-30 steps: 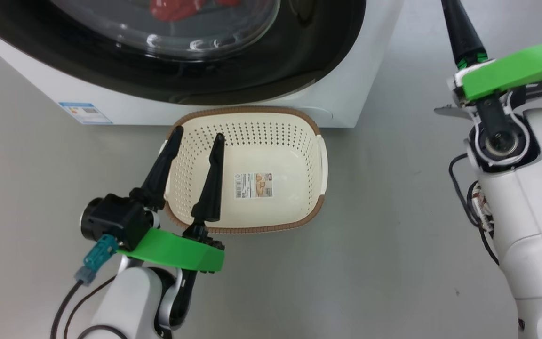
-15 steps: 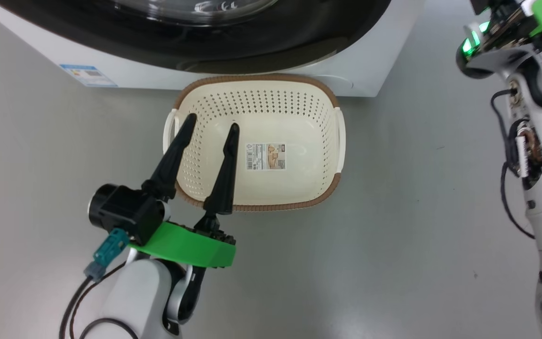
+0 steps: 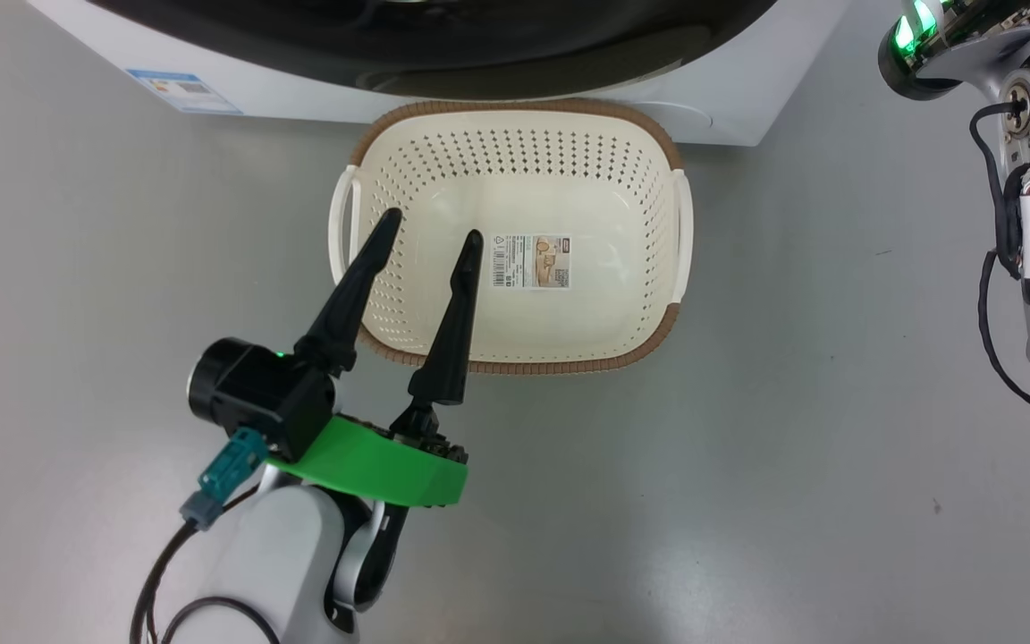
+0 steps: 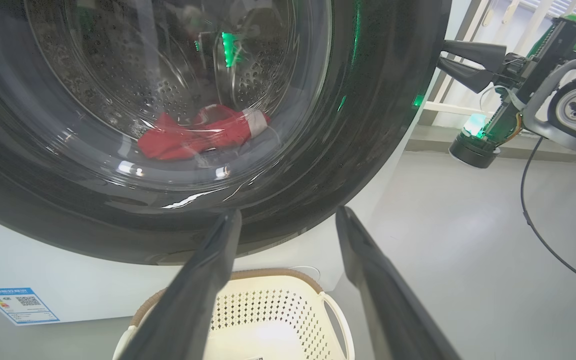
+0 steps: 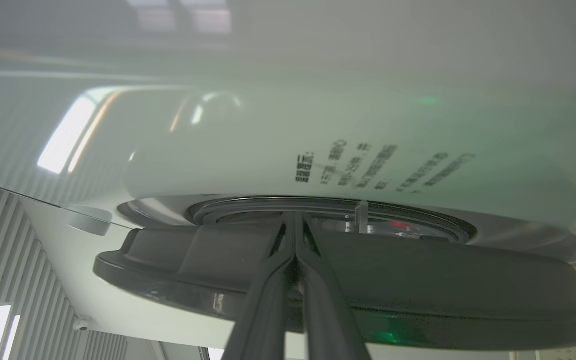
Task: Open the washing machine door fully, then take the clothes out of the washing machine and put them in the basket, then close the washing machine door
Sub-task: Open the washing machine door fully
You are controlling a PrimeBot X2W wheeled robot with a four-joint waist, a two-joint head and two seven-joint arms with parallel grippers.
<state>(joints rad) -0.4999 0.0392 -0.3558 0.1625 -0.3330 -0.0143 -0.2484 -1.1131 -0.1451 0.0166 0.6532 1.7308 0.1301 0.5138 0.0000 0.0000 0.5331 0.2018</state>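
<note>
Basket (image 3: 515, 365) stands on the floor (image 3: 747, 447) just in front of the washer (image 3: 747, 107), with a paper label (image 3: 531, 261) on its bottom. The left pincer (image 3: 433, 225) is open, its two fingers spread with nothing between them. In the head view its tips lie over the basket's left part, one near the left wall and the other just beside the label. In the left wrist view this pincer (image 4: 289, 214) points up at the lower black rim of the door (image 4: 368, 100), with the basket (image 4: 268, 305) below the fingers and a blue sticker (image 4: 18, 305) on the washer's front at the lower left. The door stands ajar from the washer. The clothes (image 4: 193, 137) are red and lie low in the drum behind the glass, well apart from both pincers. The right pincer (image 4: 442, 54) is closed, fingers pressed together and gripping nothing, its tips at the right edge of the door's rim. In the right wrist view its tips (image 5: 295, 225) meet the door's (image 5: 418, 290) edge; whether they touch it I cannot tell
</note>
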